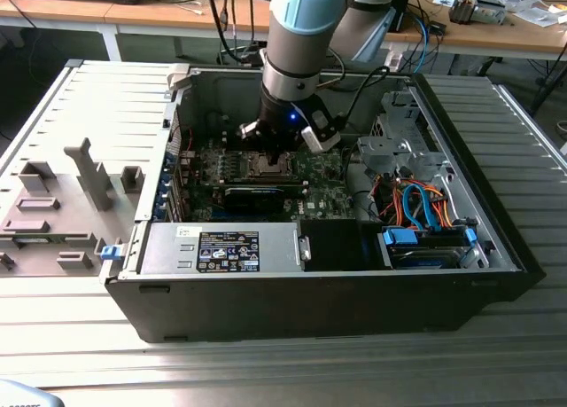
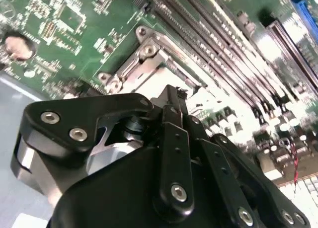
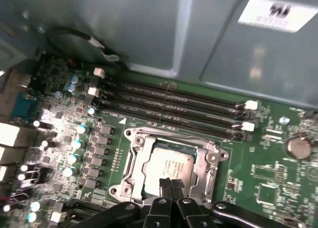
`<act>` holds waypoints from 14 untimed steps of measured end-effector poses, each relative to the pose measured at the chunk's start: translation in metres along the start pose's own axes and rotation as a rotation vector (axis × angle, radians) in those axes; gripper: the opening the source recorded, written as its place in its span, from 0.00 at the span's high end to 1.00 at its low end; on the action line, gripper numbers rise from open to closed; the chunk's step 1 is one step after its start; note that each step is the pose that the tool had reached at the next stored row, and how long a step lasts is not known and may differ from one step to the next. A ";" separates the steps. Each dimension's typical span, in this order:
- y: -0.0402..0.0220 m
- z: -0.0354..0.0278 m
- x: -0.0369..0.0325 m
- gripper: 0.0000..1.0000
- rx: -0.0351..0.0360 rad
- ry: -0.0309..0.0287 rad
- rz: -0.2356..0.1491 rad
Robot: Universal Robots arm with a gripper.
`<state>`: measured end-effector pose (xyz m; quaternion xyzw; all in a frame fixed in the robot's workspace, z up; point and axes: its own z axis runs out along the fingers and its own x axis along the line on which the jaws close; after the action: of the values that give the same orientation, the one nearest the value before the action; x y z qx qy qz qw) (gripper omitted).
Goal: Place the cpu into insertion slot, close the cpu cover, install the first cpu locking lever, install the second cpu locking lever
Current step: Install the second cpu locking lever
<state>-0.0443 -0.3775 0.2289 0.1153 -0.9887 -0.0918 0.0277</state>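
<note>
The small flat square cpu with the silver-grey metal top (image 3: 171, 164) is lying flat inside the square insertion slot with the silver metal rim (image 3: 130, 161) on the green motherboard (image 3: 278, 188). The chip is square, so no long axis is showing; its edges are running parallel to the long black memory slots (image 3: 169, 106) beside the socket. The thin silver metal cpu cover (image 3: 171, 142) is lying down around the chip, and the metal top is showing through its window.

In the first wrist view the black gripper (image 3: 171, 184) is hanging just over the near edge of the chip. Its two fingertips (image 3: 165, 183) are standing pressed together, with no gap between them and nothing held; I cannot tell if they are touching the metal top.

In the second wrist view the black gripper (image 2: 176, 96) is seen from behind, its linkage is covering the chip, and one corner of the silver socket frame (image 2: 144, 56) with its screws is showing beyond it. The memory slots (image 2: 223, 44) are running diagonally past this corner.

In the exterior view the grey robot arm (image 1: 301, 43) is reaching down into the open black computer case (image 1: 292, 305), and the gripper (image 1: 282, 145) is standing over the socket (image 1: 266, 166) in the middle of the board. The grey board with upright grey holders and blocks is lying on the exterior view's left, and blue and orange cables (image 1: 416, 203) are lying on the exterior view's right.
</note>
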 end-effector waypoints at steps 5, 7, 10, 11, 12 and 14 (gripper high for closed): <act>0.0064 -0.0267 0.0007 0.89 0.0227 0.0049 0.003; 0.0073 -0.0266 0.0004 0.89 0.0574 0.0130 0.006; 0.0102 -0.0260 -0.0003 0.89 0.1319 0.0299 0.011; 0.0116 -0.0257 -0.0007 0.89 0.1447 0.0328 0.012; 0.0136 -0.0254 -0.0011 0.89 0.1559 0.0354 0.013; 0.0179 -0.0246 -0.0021 0.89 0.1673 0.0380 0.014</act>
<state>-0.0444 -0.3642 0.2563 0.1119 -0.9930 -0.0064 0.0374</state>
